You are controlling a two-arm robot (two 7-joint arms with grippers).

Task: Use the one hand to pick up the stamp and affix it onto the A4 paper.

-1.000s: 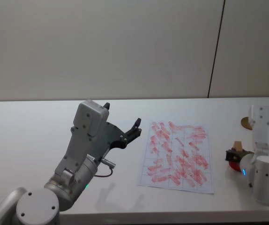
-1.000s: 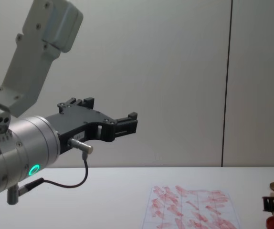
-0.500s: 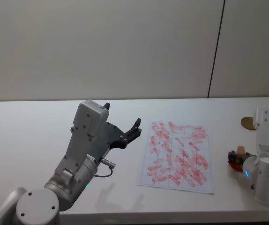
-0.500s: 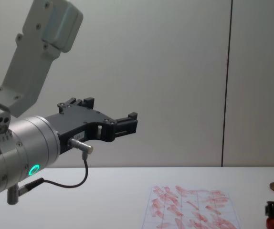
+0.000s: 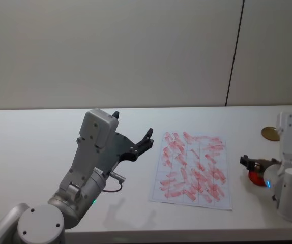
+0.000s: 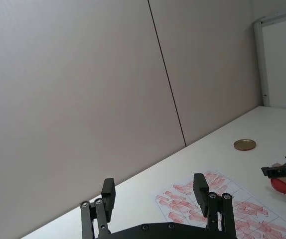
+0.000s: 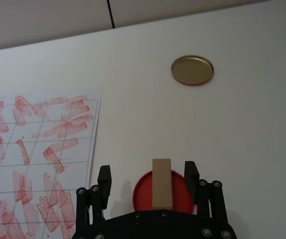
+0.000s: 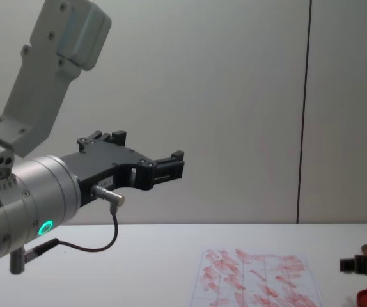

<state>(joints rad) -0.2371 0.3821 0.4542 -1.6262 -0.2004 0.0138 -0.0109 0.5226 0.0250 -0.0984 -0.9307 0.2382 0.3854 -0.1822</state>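
Parked at left: left pincer (image 5: 133, 142), raised above the counter (image 5: 34, 137), black fingers spread apart, nothing between them. To its right, flat on the counter: A4 paper (image 5: 193, 169), white, gridded, covered with rows of smudgy red-pink marks; bare white counter on all sides of the sheet, wide open stretch beyond its far edge up to the wall. Right of the paper's right edge: right pincer (image 7: 148, 183), low over a round red base (image 7: 143, 191), fingers spread, flanking the stamp (image 7: 161, 182) without visibly touching it. Stamp: small pale beige block, plain wood-like face, upright between the two fingers, over the red base; whether resting on the base or just above it, cannot tell. Beyond that pincer, well apart: flat gold disc (image 7: 192, 69) on open counter, near the back wall.
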